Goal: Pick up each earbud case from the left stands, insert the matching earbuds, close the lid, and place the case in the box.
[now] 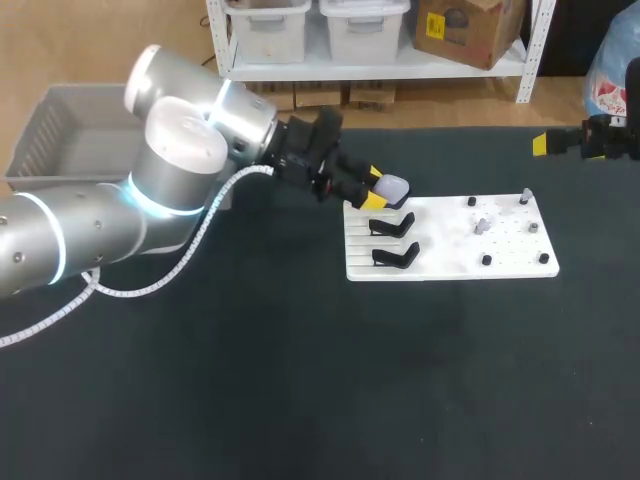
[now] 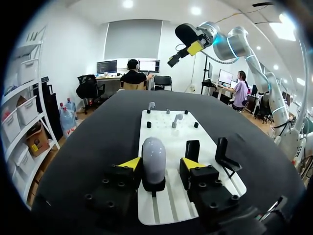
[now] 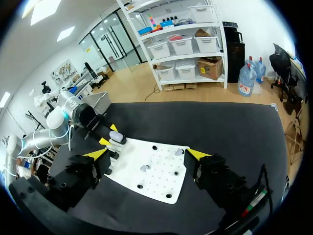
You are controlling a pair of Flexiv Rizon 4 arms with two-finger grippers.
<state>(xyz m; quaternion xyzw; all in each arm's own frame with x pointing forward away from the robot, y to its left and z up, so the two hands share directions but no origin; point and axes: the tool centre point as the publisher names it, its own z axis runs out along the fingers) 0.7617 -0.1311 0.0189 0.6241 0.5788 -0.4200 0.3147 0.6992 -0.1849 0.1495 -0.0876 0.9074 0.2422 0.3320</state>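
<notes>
Left wrist view shows the pale grey, rounded plastic earbud case upright on a black stand between the spread, non-gripping yellow-tipped fingers of the left gripper.

Board lies right of centre on the desk, stands along its left edge. Case sits on the rearmost, between the fingers of the left gripper. Box at rear left.

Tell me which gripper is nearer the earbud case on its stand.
Left. The left gripper has the earbud case between its fingers; the right gripper hangs well past the white board's other end.
</notes>
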